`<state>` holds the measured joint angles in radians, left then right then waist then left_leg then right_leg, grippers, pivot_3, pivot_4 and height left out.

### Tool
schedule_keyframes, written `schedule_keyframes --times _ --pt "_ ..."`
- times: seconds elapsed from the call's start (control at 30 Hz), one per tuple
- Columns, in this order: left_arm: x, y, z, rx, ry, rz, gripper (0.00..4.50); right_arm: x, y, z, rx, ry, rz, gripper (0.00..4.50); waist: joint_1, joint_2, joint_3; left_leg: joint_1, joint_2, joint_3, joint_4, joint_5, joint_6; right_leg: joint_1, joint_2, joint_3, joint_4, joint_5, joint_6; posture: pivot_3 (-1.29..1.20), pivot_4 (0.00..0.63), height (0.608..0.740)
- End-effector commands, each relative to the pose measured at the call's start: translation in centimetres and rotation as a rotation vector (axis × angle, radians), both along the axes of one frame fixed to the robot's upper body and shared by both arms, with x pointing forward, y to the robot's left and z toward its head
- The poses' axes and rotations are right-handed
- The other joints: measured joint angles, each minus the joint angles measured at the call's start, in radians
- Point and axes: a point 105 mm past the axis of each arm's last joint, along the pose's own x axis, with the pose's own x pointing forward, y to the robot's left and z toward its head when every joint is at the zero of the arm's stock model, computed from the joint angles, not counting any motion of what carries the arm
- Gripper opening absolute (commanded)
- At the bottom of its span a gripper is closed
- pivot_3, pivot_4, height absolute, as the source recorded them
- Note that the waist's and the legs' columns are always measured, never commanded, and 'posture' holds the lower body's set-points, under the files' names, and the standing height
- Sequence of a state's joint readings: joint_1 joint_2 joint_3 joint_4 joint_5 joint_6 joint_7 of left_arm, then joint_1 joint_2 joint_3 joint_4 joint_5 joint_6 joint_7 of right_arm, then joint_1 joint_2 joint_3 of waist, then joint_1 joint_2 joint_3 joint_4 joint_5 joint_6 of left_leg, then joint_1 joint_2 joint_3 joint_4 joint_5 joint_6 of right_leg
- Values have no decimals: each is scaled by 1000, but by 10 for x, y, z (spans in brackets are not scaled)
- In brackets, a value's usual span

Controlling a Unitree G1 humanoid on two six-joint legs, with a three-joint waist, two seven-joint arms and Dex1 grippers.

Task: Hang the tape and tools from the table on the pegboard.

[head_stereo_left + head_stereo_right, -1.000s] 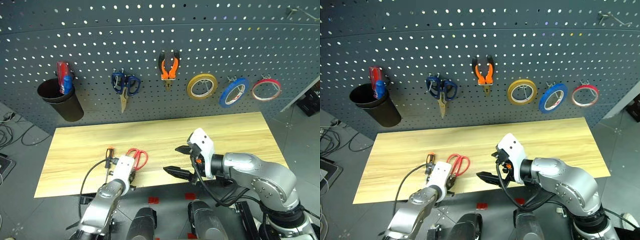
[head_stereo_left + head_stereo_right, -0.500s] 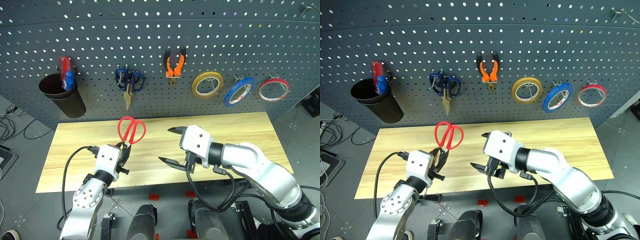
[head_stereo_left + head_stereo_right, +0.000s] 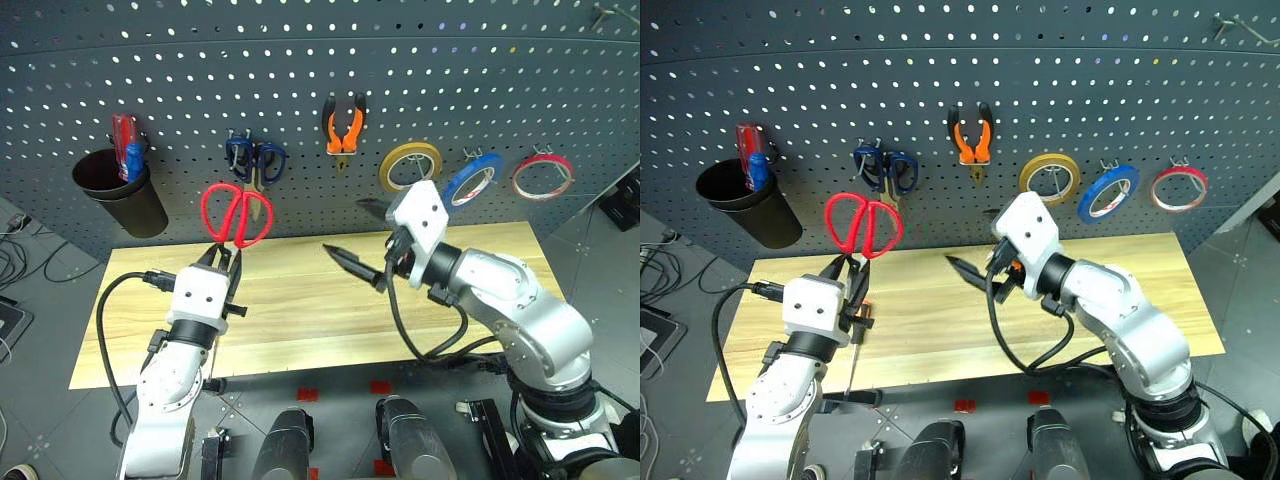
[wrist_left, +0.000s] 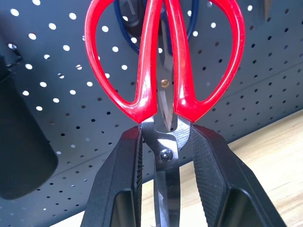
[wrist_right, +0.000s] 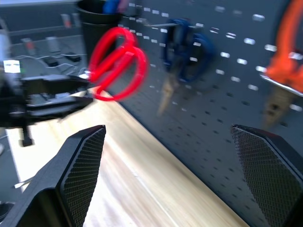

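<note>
We see the left gripper (image 3: pixel 222 262) raised above the table (image 3: pixel 480 262), its two black fingers (image 4: pixel 118 184) closed narrowly on the metal neck of the red-handled scissors (image 3: pixel 232 214), gripping just at the pivot; the handles stand upward and the blades point down between the fingers. The red loops sit in front of the pegboard (image 3: pixel 300 90), just below and to the left of the dark blue-handled scissors (image 3: pixel 254 158) that hang there. We cannot tell whether the red loops touch the board. The right gripper (image 3: pixel 365 238) hangs over the middle of the table with its fingers spread wide and nothing between them, pointing toward the left gripper. On the pegboard we find the orange-handled pliers (image 3: pixel 342 128) hanging nose down, then to their right a yellow tape ring (image 3: pixel 409 166), the blue tape (image 3: pixel 470 180) and a red tape ring (image 3: pixel 541 176), each on its hook. At the board's left a black cup (image 3: pixel 120 194) holds red and blue handles. The black-and-orange-handled screwdriver (image 3: pixel 857 345) lies on the table near its front edge, close beside the left arm.
</note>
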<state>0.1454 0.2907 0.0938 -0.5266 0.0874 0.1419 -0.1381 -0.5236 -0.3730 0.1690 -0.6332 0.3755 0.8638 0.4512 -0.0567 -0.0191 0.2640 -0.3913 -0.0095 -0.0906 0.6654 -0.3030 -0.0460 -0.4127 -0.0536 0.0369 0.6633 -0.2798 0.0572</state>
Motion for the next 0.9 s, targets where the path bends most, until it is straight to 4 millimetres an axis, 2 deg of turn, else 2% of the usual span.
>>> schedule_keyframes --times 0.03,0.4,0.6,0.9 --pt "-4 -10 21 15 -86 -21 1160 -2 -1 10 24 -32 2 4500 0 0 0 0 0 0 0 0 0 0 0 0 0 0 0 -44 224 740" --pt "19 -4 33 45 -118 13 1160 -9 10 22 106 -33 75 4500 0 0 -1 -6 0 4 4 1 -1 -9 0 2 9 0 0 -42 222 740" --pt "35 -12 27 62 -84 -35 1160 -23 19 45 191 -110 183 4500 -1 0 -1 -7 0 4 10 1 -1 -9 1 2 11 0 0 -55 228 740" --pt "49 -17 18 62 -44 -53 1160 -31 24 40 158 -128 231 4500 -1 0 -1 -7 -1 4 12 1 -1 -9 0 3 13 0 0 -62 230 740"
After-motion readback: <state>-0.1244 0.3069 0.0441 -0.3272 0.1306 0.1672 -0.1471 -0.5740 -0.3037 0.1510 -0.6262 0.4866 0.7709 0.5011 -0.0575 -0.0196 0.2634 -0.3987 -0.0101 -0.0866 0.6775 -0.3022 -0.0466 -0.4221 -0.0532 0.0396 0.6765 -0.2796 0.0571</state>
